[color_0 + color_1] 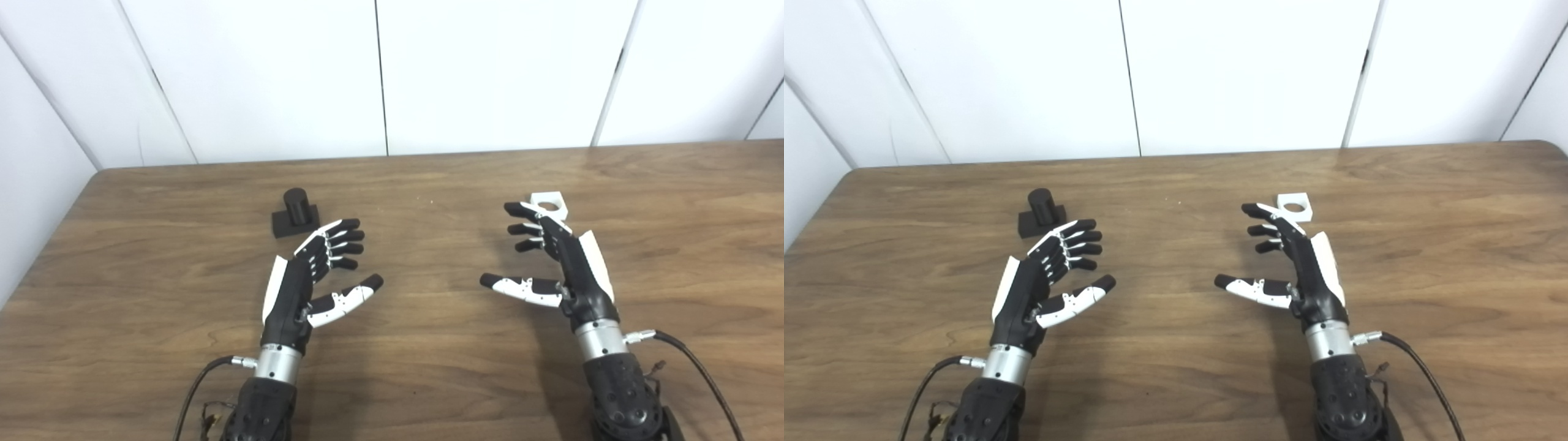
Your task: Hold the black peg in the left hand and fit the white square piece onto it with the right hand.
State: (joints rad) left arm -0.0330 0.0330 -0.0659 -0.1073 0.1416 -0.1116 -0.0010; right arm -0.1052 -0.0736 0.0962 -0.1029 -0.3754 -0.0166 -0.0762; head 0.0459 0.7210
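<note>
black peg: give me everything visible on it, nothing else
The black peg is a short, matte black upright cylinder on a flat, roughly square black base, looking like plastic. It stands upright on the wooden table, left of centre toward the far edge. Nothing holds it: the left robot hand is open just in front of it and to the right, fingertips near the base, contact not evident.

Right robot hand [560,263] partly hides white square piece [549,204].
</note>
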